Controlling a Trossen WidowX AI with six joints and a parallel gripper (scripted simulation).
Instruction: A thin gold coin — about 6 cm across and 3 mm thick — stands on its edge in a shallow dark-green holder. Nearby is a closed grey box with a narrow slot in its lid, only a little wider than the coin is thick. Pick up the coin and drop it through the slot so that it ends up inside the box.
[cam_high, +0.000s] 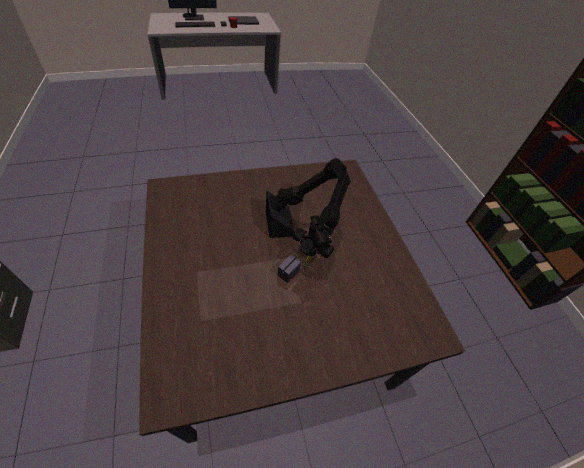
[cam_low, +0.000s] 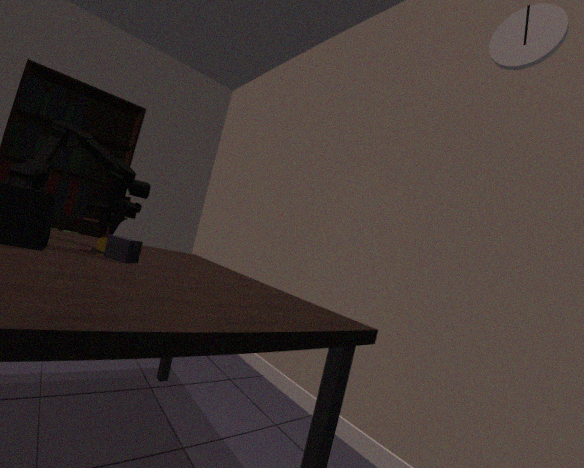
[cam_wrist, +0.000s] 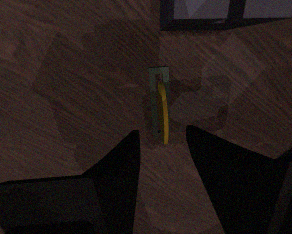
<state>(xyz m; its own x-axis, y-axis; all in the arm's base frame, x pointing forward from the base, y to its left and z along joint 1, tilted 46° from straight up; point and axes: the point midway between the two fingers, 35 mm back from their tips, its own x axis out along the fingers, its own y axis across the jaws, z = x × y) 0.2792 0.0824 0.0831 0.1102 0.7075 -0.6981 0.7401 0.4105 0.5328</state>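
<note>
The gold coin stands on its edge in the shallow dark-green holder, seen nearly edge-on in the wrist view. The closed grey box stands beside it, its dark slot running across the lid; only part of the box shows at the top right of the wrist view. My gripper is partly open with nothing between its fingers. It points down above the coin and holder, and the coin lies in line with the gap between the fingertips.
The arm reaches over the brown table from its base. A lighter patch of light lies on the table beside the box. A desk and a bookshelf stand away from the table.
</note>
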